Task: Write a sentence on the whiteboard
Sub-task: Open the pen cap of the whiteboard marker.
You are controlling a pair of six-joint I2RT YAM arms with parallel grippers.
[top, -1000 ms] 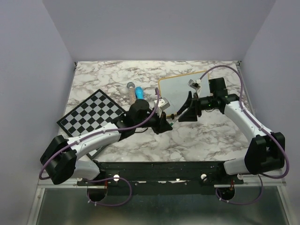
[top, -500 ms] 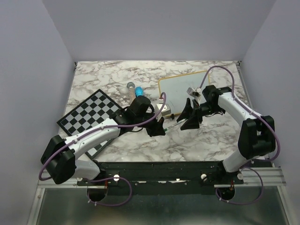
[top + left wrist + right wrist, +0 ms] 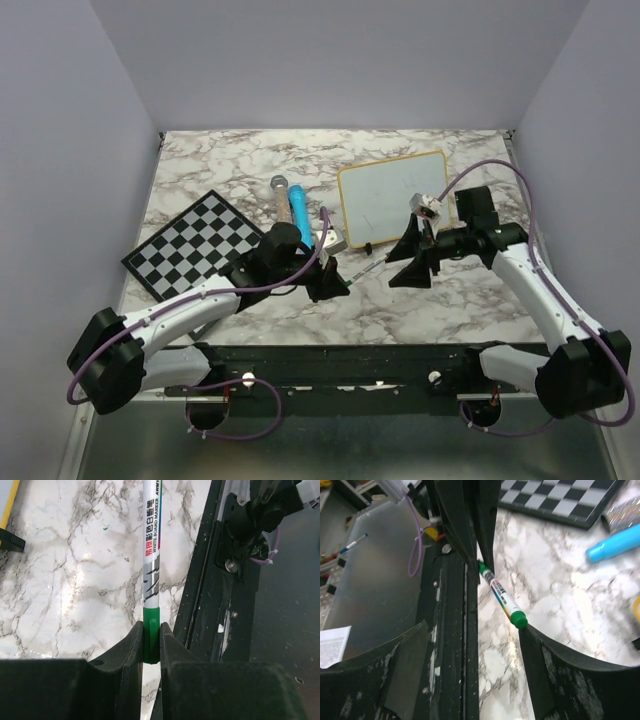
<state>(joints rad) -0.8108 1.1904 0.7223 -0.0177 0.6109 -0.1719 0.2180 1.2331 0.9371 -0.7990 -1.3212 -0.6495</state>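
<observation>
right arm [image 3: 530, 285] has swung off the one whiteboard [image 3: 392, 200], far right on the bench [image 3: 400, 310]. left end effector [image 3: 150, 640] pinches one green marker [image 3: 151, 570]; right end effector [image 3: 412, 270] spread by its free end.

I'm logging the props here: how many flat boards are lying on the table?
2. The whiteboard lies toward the far right, beyond the right arm; the chessboard lies at the left, its near edge partly under the left arm. No others show; none seems hidden.
</observation>
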